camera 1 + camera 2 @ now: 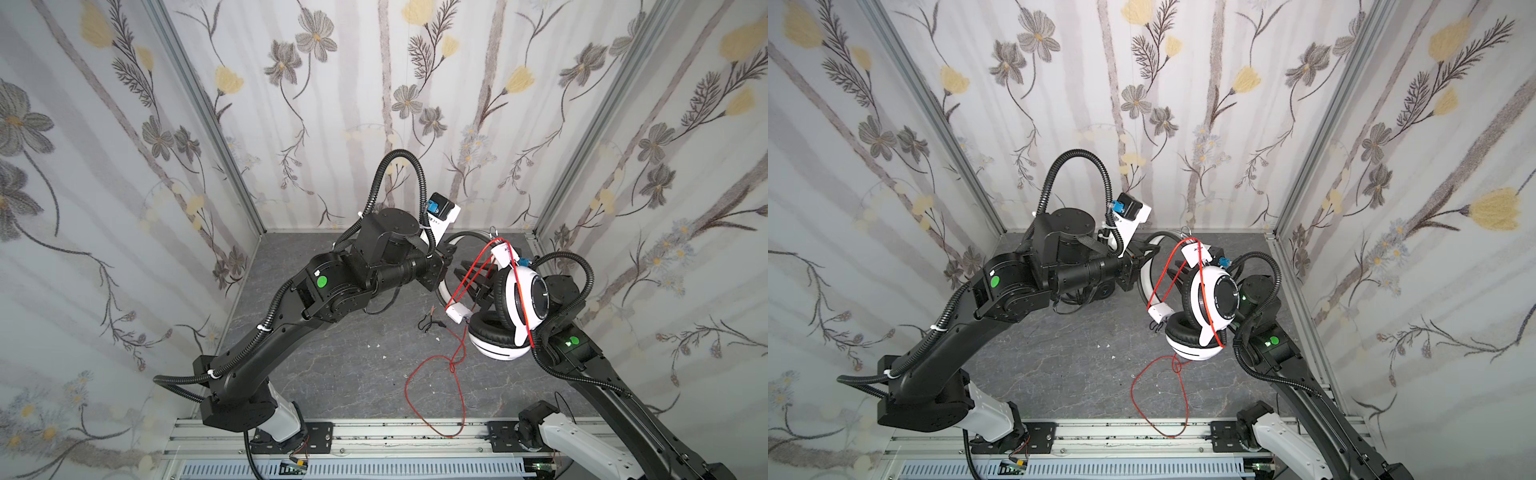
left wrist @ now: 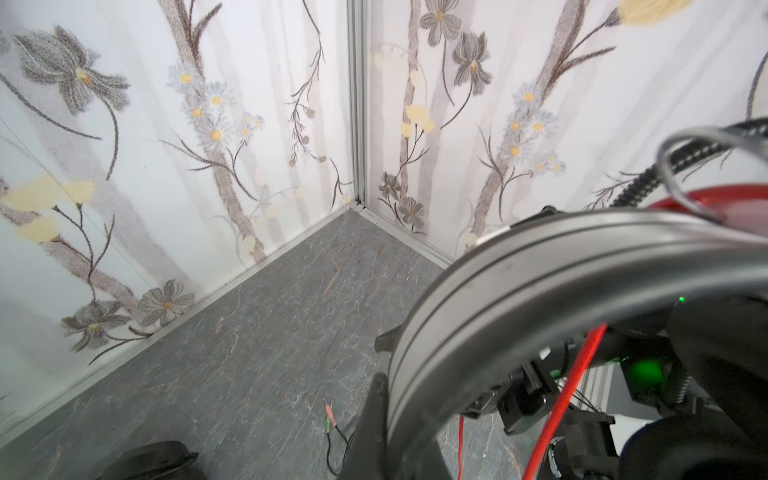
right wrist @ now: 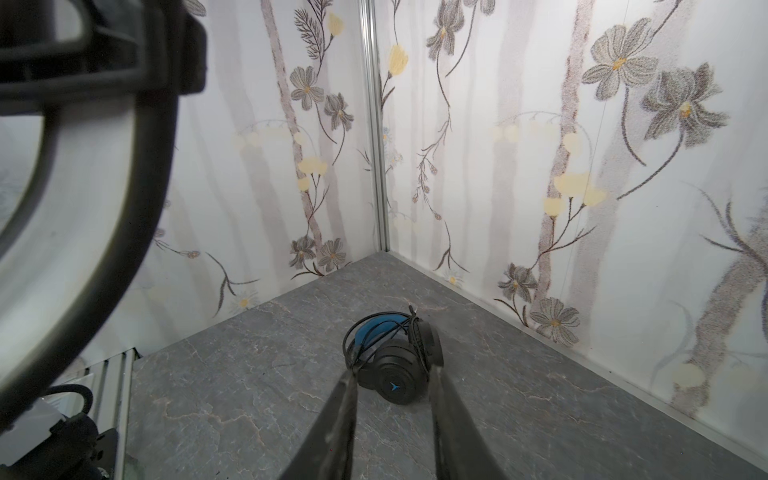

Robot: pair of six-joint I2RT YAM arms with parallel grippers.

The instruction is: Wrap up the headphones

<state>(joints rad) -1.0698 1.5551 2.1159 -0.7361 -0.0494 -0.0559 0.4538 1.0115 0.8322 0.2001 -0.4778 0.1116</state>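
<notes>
Overhead, the white headset [image 1: 521,301] [image 1: 1210,299] hangs clear of the counter [image 1: 332,353], right of centre between the two arms. It has glossy white shells, black earpads, and a dark ring on the outer face of the upper cup. The cups sit stacked toward the front right, and the white headband [image 1: 459,237] [image 1: 1148,270] arcs away toward the back left, so the long axis runs diagonally, band end high and rearward. The red cable [image 1: 432,374] [image 1: 1158,395] crosses the upper cup and stretches in strands across the band's opening to the band's white end piece by the lower cup. From there it drops into a loose loop on the counter that reaches the front rail. The left tool [image 1: 449,251] is clamped on the headband. The right tool [image 3: 392,372] sits inside the band's arc, jaws apart, nothing between them. The black headset [image 3: 390,361] lies on the counter well apart from the white one. Its blue-lined band arches behind a cup with a blue mark, and black cable is wound over it. Small plugs [image 2: 330,415] rest on the counter.
</notes>
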